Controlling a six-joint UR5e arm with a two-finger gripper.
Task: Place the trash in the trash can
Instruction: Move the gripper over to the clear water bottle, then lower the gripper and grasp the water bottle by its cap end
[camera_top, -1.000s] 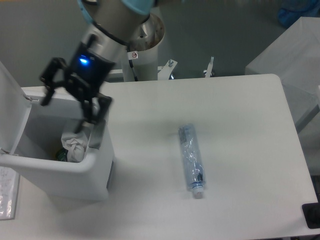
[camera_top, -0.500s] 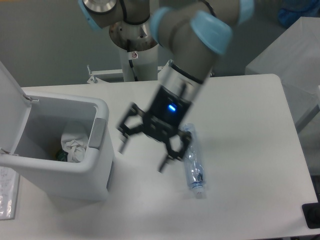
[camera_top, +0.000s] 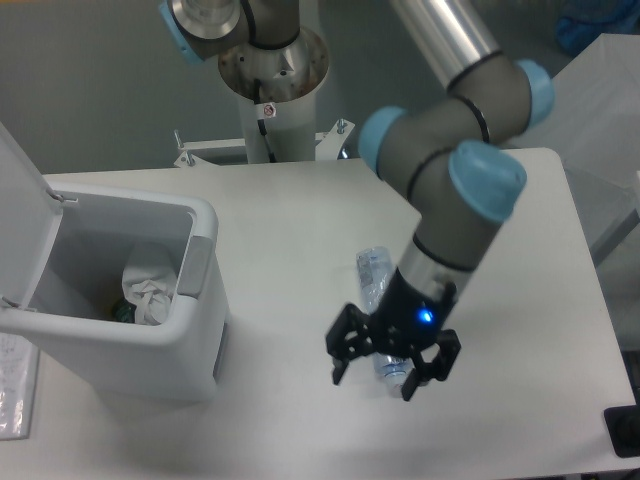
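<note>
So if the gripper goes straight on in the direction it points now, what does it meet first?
Most likely the bare table by the crushed bottle: the open gripper hangs over its cap end, pointing down at the table. How high it is above the bottle is unclear.

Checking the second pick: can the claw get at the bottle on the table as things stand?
Probably yes. The open claw hangs right over the cap end of the bottle, which lies flat on the table with nothing beside it. Only the arm itself covers the bottle's lower half, so contact cannot be told.

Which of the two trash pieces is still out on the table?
The crushed clear bottle, lying beneath the open gripper. The crumpled wrapper is already inside the trash can.
</note>
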